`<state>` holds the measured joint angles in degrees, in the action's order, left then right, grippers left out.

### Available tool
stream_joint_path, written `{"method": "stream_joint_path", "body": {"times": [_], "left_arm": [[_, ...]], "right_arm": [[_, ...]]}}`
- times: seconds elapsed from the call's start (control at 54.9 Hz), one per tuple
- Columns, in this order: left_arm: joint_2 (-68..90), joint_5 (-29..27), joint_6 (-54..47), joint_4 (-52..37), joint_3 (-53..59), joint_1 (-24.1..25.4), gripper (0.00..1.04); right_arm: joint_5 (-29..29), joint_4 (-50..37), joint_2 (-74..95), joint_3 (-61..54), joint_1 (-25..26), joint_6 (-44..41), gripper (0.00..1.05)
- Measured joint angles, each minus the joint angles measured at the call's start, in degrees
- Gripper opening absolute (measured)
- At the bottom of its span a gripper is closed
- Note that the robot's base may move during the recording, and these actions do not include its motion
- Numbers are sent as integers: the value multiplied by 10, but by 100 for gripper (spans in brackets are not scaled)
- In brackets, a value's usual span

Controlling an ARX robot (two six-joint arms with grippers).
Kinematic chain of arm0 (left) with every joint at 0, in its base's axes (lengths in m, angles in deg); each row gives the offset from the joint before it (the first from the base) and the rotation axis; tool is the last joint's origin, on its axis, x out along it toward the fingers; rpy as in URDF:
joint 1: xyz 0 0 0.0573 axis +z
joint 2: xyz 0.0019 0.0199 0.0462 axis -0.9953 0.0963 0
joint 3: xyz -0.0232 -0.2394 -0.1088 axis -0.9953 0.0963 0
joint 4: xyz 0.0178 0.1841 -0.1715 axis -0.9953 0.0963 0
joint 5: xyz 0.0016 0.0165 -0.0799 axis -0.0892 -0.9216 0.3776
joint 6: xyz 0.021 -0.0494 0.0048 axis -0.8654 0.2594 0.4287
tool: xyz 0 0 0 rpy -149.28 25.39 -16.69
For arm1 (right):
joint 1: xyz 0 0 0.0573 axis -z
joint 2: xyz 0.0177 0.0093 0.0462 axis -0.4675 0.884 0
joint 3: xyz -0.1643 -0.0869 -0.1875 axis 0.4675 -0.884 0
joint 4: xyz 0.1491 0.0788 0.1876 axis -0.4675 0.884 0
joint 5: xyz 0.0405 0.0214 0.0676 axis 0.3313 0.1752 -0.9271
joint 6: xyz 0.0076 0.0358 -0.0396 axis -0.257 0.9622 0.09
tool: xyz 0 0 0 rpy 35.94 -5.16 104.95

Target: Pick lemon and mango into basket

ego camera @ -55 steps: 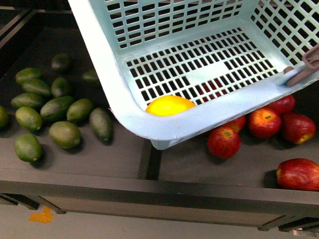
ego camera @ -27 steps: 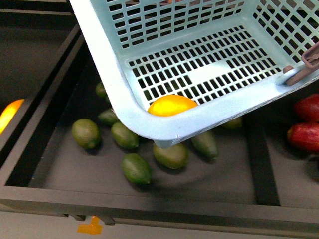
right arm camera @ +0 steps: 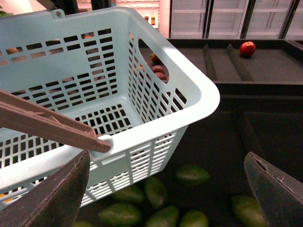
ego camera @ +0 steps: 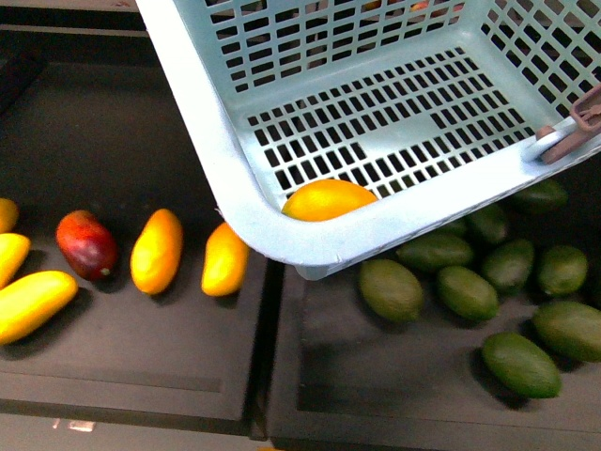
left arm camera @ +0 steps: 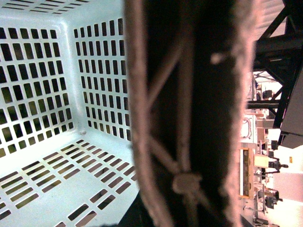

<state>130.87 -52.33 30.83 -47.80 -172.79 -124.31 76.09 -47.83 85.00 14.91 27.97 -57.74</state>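
Counted: one basket (ego camera: 202, 141), pale aqua and slotted, hanging tilted above the dark display trays (ego camera: 122, 362) and filling the upper right of the front view. Inside, one orange-yellow fruit (ego camera: 329, 199) at the near left corner of the floor, lower part hidden by the rim — lemon or mango cannot be told.

On the left tray, two orange mangoes (ego camera: 157, 251) side by side, slightly apart, just left of the basket corner. Further left, one dark-red fruit (ego camera: 86, 244), then three paler yellow fruits (ego camera: 33, 303), two of them cut by the picture edge. On the right tray, at least nine dark-green oval fruits (ego camera: 467, 292), several partly under the basket.

Obstruction: basket rim and wall covering the far part of both trays. Brownish handle (ego camera: 573, 127) lying on the right rim. In the left wrist view, a handle (left arm camera: 189, 118) close across the lens, with the left gripper fingers hidden behind it — grip cannot be told.

Right gripper (right arm camera: 166, 156) spread wide, nothing between the fingers, beside the basket corner and above green fruits. One red apple (right arm camera: 247, 48) on a far shelf.
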Motion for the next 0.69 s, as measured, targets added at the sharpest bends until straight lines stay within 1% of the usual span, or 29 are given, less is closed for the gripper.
{"method": "stream_joint_path", "body": {"times": [0.692], "left_arm": [[0, 0, 0, 0, 0, 0, 4]], "right_arm": [[0, 0, 0, 0, 0, 0, 96]]}}
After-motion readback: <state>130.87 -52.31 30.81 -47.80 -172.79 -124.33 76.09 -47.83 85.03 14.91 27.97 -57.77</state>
